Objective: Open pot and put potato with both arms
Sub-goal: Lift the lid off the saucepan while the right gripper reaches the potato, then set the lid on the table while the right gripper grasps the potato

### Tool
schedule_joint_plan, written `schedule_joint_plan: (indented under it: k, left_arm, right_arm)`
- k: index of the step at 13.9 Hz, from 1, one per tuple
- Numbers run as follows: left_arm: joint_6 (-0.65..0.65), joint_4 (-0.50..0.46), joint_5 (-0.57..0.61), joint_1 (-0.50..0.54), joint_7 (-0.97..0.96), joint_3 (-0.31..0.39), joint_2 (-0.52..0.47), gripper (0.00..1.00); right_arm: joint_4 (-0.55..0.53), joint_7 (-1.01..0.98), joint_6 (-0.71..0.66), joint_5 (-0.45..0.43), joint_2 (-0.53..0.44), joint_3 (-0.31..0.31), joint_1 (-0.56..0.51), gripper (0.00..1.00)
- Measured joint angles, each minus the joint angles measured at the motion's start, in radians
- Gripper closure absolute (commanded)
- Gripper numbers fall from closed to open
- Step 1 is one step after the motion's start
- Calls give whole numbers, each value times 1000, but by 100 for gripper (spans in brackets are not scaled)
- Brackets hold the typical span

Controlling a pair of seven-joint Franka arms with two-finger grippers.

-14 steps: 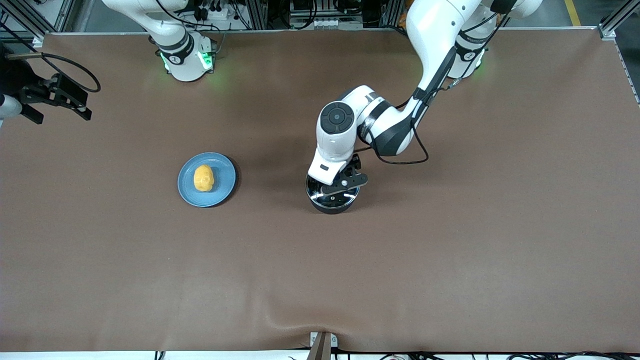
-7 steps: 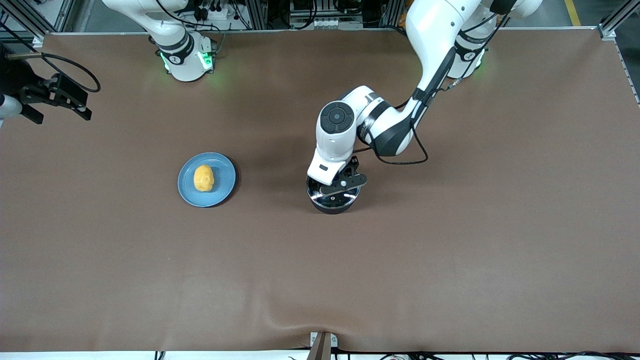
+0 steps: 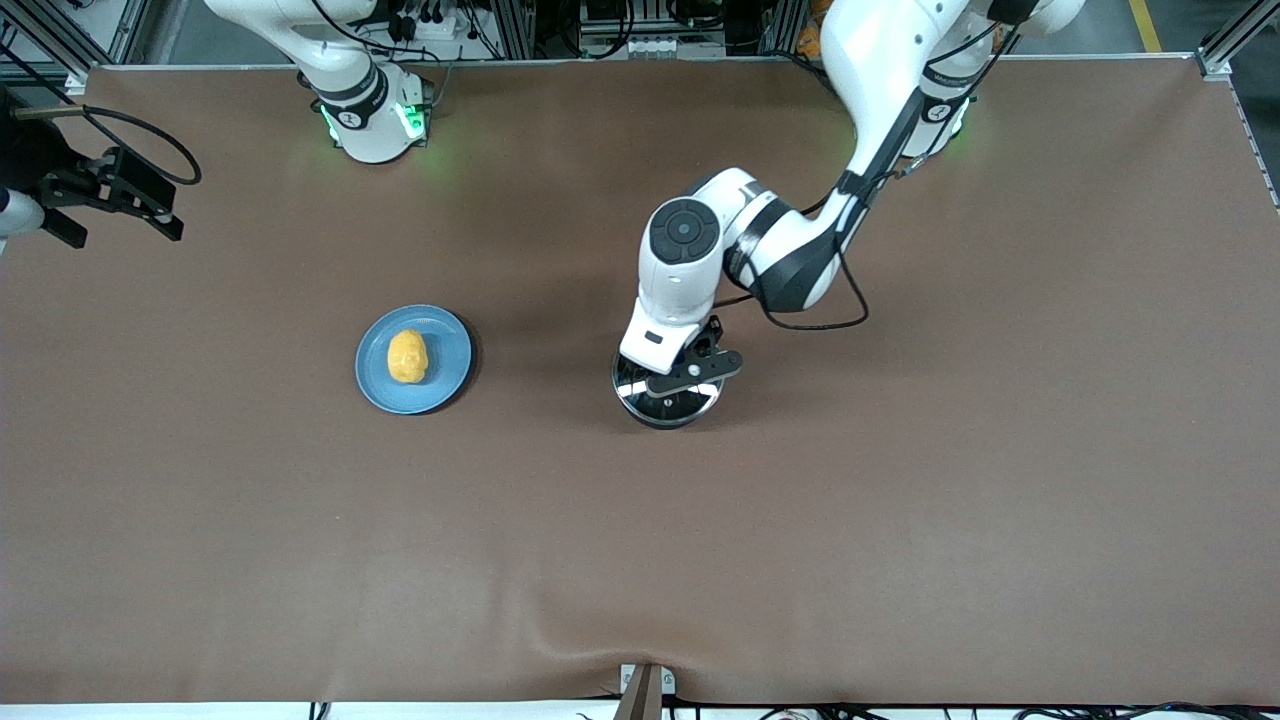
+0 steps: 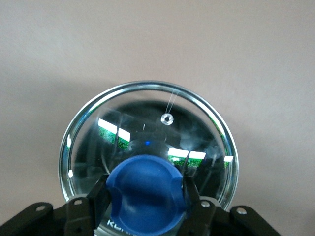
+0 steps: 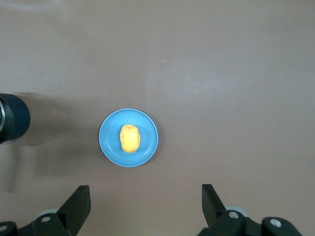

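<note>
Fingers (image 4: 193, 194) of the left gripper (image 4: 146, 196) squeeze the blue knob (image 4: 146, 194) of the glass lid (image 4: 147, 132), right over the pot (image 3: 667, 398) in the middle of the brown surface (image 3: 900, 450). Toward the right arm's end, the potato (image 3: 407, 356) sits on a blue plate (image 3: 448, 372). The right gripper (image 5: 146, 206) waits high over the plate with its fingers spread wide.

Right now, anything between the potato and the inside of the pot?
Yes: the glass lid. The left end effector is shut on its blue knob, lid over the pot. The potato sits on the blue plate, toward the right arm's end; bare table between them. The right end effector is open above the potato.
</note>
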Motion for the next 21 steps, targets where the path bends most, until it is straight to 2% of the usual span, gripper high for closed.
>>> schedule_joint_plan:
  k: [4, 6, 12, 15, 18, 21]
  left_arm:
    - [-96, -4, 0, 71, 30, 4, -106, 73]
    - [-122, -43, 0, 133, 88, 3, -167, 73]
    - [-128, -291, -42, 382, 449, 2, -391, 73]
    - [-127, -382, -69, 491, 598, 3, -451, 73]
    - [-63, -470, -71, 547, 687, 2, -456, 71]
    - [109, -612, -71, 581, 750, 2, -443, 71]
  right_arm:
    - [0, -3, 0, 0, 5, 1, 0, 0]
    - [-1, -4, 0, 0, 29, 3, 1, 0]
    - [-4, -5, 2, 1, 152, 5, 21, 0]
    - [-21, -5, 44, 1, 209, 5, 42, 0]
    - [-121, -4, 169, 1, 232, 5, 44, 0]
    - [-244, 2, 307, 7, 235, 5, 44, 0]
